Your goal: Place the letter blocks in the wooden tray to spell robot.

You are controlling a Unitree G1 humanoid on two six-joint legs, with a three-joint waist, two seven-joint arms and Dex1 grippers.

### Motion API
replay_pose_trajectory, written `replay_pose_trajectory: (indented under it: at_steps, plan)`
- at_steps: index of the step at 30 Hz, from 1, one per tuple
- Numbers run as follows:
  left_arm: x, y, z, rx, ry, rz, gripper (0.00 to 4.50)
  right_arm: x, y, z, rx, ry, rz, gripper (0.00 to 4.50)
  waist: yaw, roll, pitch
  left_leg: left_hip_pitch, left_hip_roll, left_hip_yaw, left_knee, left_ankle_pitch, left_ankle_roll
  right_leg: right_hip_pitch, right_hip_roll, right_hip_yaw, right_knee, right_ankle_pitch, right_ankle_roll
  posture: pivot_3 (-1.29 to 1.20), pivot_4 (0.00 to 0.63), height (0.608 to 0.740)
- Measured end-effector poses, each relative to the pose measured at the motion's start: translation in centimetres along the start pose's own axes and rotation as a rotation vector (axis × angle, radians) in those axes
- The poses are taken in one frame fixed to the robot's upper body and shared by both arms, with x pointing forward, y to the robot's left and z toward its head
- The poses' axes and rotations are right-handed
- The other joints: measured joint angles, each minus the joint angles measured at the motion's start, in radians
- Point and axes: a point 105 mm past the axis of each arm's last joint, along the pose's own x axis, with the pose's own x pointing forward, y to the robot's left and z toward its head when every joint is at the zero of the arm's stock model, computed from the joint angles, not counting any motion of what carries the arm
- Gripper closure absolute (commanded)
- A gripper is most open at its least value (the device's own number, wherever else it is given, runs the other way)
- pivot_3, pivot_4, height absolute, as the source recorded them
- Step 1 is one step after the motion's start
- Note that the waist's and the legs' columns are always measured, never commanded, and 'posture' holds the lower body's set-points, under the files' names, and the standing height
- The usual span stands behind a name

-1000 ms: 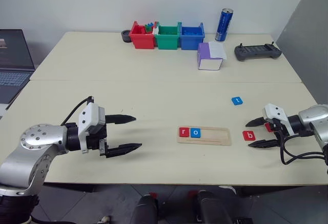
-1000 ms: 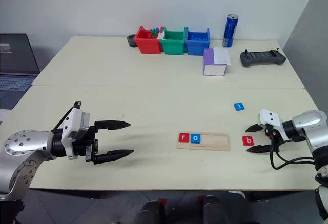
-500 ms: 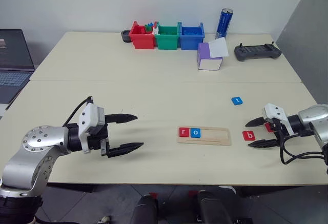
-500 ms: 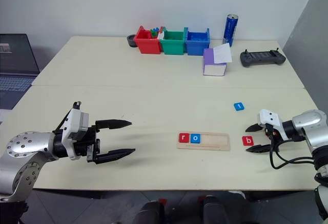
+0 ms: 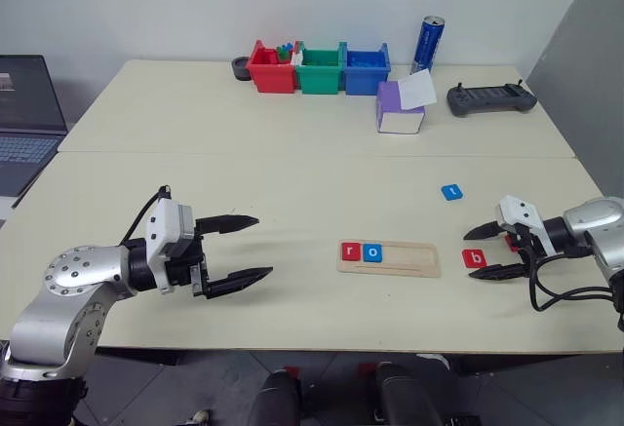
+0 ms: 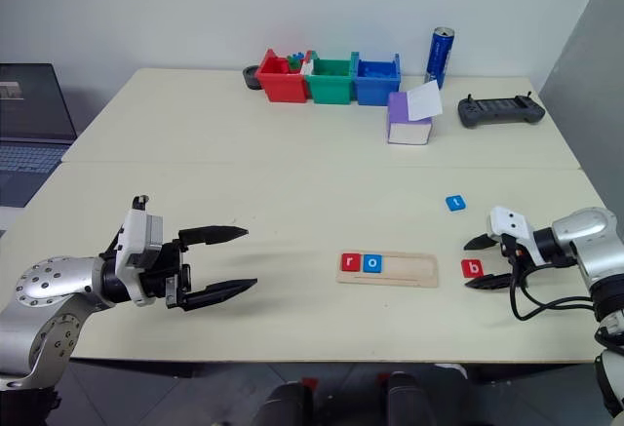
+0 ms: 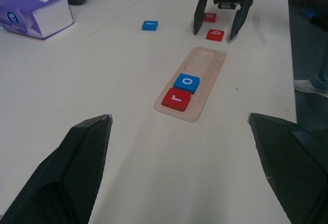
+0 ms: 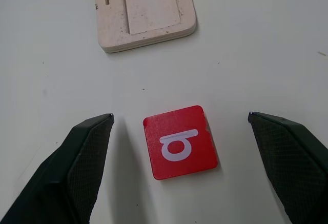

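Since the earlier frames, little has changed: the white sheet on the purple-and-white box (image 5: 399, 114) has lifted at one corner, and the left arm has held its place with its tool pointing the same way. Both tools remain released, jaws spread wide, holding nothing.

Wooden tray (image 5: 389, 257): lies flat on the worktop (image 5: 292, 182) near its front edge, long axis running left to right. Its two leftmost places hold the red "r" tile (image 5: 350, 251) and the blue "o" tile (image 5: 371, 251), touching each other. The remaining places are bare.

Red "b" tile (image 5: 474, 257): lies flat on the worktop just beyond the tray's right end, not touching it. The right tool (image 5: 485, 251) straddles it, one finger on each side, neither finger touching. In the right wrist view the tile (image 8: 179, 141) sits centred between the fingers, and the tray's end lies straight ahead of the tool.

Blue "t" tile (image 5: 450, 191): farther back, well apart from the tray. A second red tile (image 7: 209, 17) lies just behind the "b", under the right tool.

Left tool (image 5: 234, 249): hovers well to the left of the tray, pointing toward it.

Assessment: the right arm is far nearer. The coming move depends on closing across the "b", then carrying it leftward along the tray's long axis to the third place.
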Motion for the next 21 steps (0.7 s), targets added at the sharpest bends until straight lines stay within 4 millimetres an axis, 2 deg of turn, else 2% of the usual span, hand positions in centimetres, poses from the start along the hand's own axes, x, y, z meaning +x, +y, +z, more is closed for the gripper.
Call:
replay_pose_trajectory:
  at_steps: [12,21]
  plan:
    - [-0.1,-0.2,0.0,-0.018,0.008,-0.022,0.0,-0.1,0.0,0.0,0.004,0.001,0.001,0.03,0.0,0.0,0.0,0.0,0.0,0.0,0.0,0.0,0.0,0.0,0.0,0.0,0.0,0.0,0.0,0.0,0.15,0.74]
    - [-0.3,-0.4,-0.3,-0.04,0.03,-0.029,0.0,-1.1,0.5,-1.0,0.012,0.026,-0.007,0.03,0.0,0.0,0.0,0.0,0.0,0.0,0.0,0.0,0.0,0.0,0.0,0.0,0.0,0.0,0.0,0.0,0.15,0.74]
